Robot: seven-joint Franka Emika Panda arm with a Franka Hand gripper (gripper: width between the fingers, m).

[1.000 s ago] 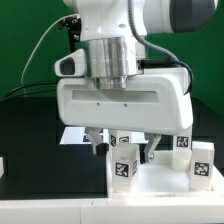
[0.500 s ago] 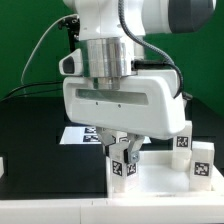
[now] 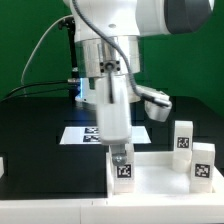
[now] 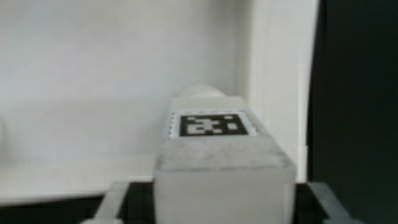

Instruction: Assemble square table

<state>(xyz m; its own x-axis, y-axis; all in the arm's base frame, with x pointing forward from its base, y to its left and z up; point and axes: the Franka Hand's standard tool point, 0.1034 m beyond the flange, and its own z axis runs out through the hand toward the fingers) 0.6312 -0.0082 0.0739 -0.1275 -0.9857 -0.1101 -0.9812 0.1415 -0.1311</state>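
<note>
The hand [image 3: 121,158] is closed on 1 table leg [image 3: 123,169], with the leg's tagged face turned toward the exterior camera. In the wrist view that leg [image 4: 219,150] runs straight out from between the fingers, its black-and-white tag facing up, so the fingers press its 2 side faces rather than the sticker.

Directly below the hand lies the square tabletop [image 3: 160,178], a white slab flat on the black counter [image 3: 35,125]. From these pictures I cannot tell whether the held leg touches the slab or hangs just above it. 2 more legs [image 3: 183,137] [image 3: 202,163] stand upright well off to the side of the hand, toward the exterior view's right. Behind the hand, flat on the counter, is the marker board [image 3: 76,134].

The leg looks like stiff moulded plastic: light, rigid, unlikely to crush or bend. Its smooth faces may be slippery, so a mid-height pinch across flat opposite sides seems the safest hold. The tabletop looks broad and stiff, probably too wide for the fingers except at an edge.
</note>
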